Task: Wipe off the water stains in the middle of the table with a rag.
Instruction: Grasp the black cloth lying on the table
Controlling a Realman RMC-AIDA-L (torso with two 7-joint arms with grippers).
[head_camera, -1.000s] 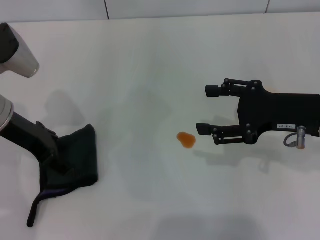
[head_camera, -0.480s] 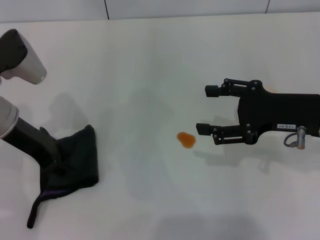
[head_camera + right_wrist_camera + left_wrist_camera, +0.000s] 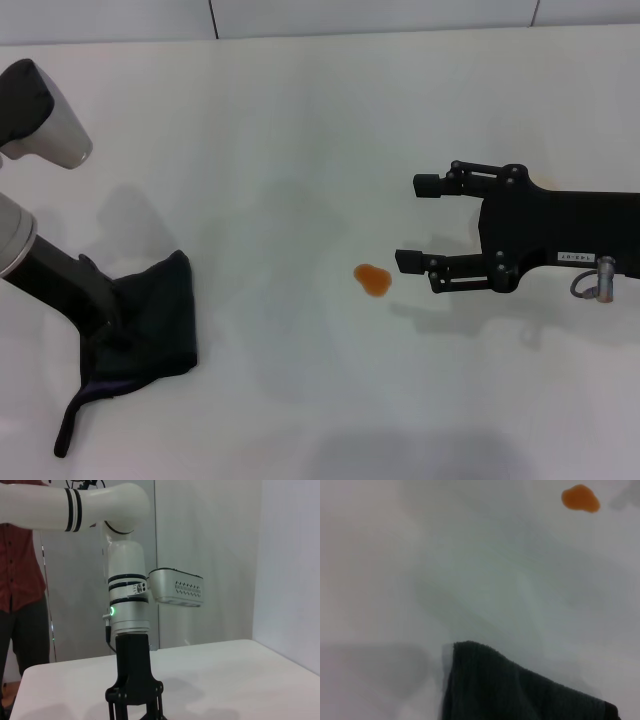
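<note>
Now the left gripper (image 3: 110, 335) is down on the rag (image 3: 150, 325), closing on it at the table's (image 3: 300, 120) left side. It should slide flat and slow toward the orange water stains (image 3: 373, 280), well apart from it. The right gripper (image 3: 418, 222), fingers wide, sits just beside them.

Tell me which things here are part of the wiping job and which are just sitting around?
Part of the job:
- orange water stain mid-table
- dark rag, at the table's left side
- left hand, pressed into the rag
- white table

Just about:
- right hand, open, hovering beside the stain, holding nothing
- person in a red shirt behind the table
</note>
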